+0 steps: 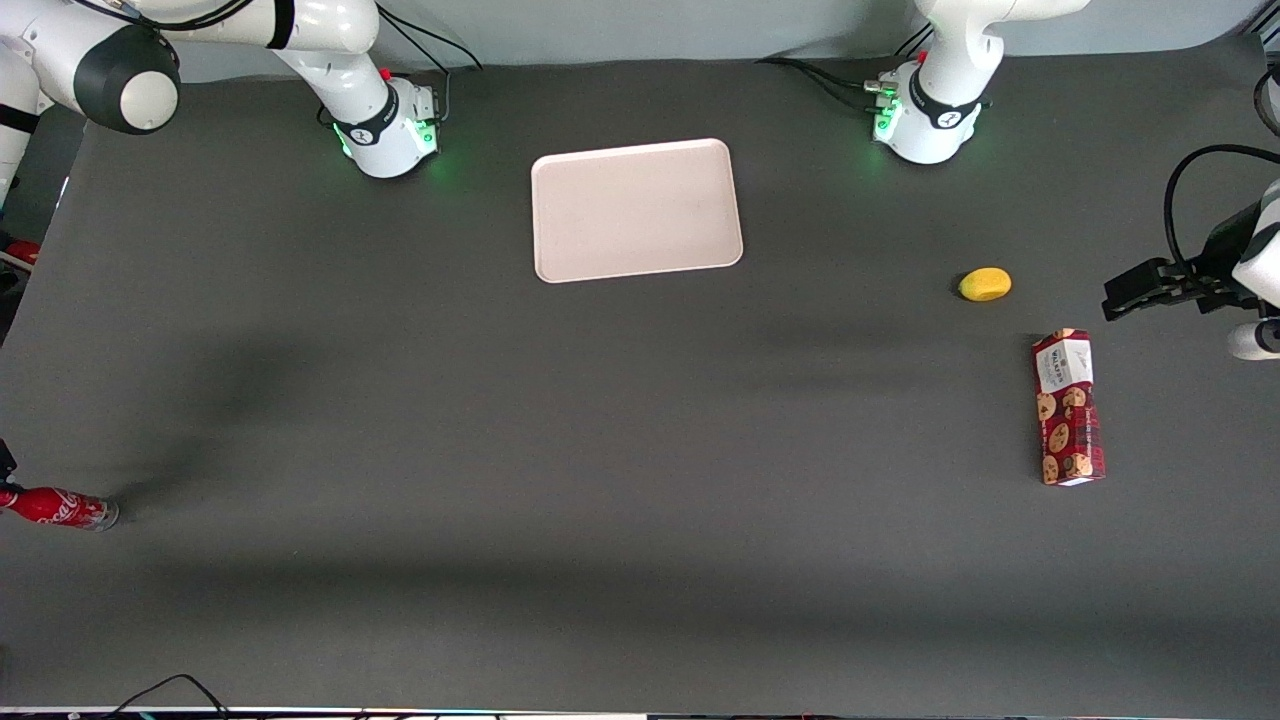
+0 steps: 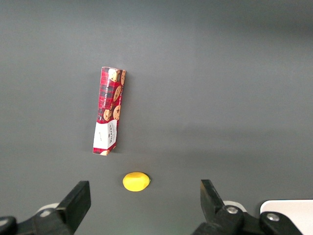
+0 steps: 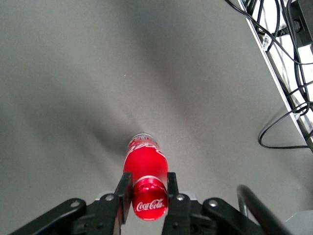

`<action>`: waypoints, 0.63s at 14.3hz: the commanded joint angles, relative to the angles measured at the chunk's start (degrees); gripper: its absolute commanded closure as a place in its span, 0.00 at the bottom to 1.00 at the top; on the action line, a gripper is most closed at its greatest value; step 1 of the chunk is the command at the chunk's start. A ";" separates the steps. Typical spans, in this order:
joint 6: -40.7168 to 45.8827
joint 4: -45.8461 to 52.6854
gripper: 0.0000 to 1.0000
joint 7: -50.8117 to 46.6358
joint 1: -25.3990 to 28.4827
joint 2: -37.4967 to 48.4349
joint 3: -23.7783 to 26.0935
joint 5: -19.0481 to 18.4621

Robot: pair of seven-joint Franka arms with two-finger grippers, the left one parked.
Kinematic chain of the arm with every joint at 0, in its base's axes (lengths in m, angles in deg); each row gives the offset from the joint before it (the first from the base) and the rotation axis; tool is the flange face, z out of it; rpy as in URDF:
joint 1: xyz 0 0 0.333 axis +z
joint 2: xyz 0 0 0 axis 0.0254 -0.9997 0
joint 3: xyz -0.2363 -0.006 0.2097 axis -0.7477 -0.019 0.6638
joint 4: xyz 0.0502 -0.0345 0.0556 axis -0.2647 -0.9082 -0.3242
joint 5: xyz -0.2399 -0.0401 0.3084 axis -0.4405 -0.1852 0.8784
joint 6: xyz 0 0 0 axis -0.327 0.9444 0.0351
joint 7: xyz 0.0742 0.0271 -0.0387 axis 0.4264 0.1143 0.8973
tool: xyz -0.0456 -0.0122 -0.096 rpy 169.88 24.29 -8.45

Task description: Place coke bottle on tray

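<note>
The coke bottle (image 1: 57,507) is a slim red bottle with white script, at the working arm's end of the table, nearer the front camera than the tray. In the right wrist view I look down on its red cap (image 3: 149,198), and its silvery base points down at the grey mat. My gripper (image 3: 149,183) is shut on the bottle, one finger on each side of the neck just under the cap. In the front view only a dark bit of the gripper (image 1: 5,465) shows at the picture's edge. The pale pinkish tray (image 1: 637,210) lies flat and bare between the two arm bases.
A red cookie box (image 1: 1068,407) and a small yellow fruit (image 1: 985,284) lie toward the parked arm's end; both also show in the left wrist view, box (image 2: 109,111) and fruit (image 2: 136,181). The table edge with loose cables (image 3: 286,105) runs close to the bottle.
</note>
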 commanded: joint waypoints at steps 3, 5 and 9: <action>3.21 1.52 1.00 0.99 0.52 3.18 0.21 -0.86; 6.55 -0.40 1.00 -0.24 3.31 6.94 0.12 -1.66; 10.77 -7.61 1.00 -12.52 8.24 18.19 0.21 -7.89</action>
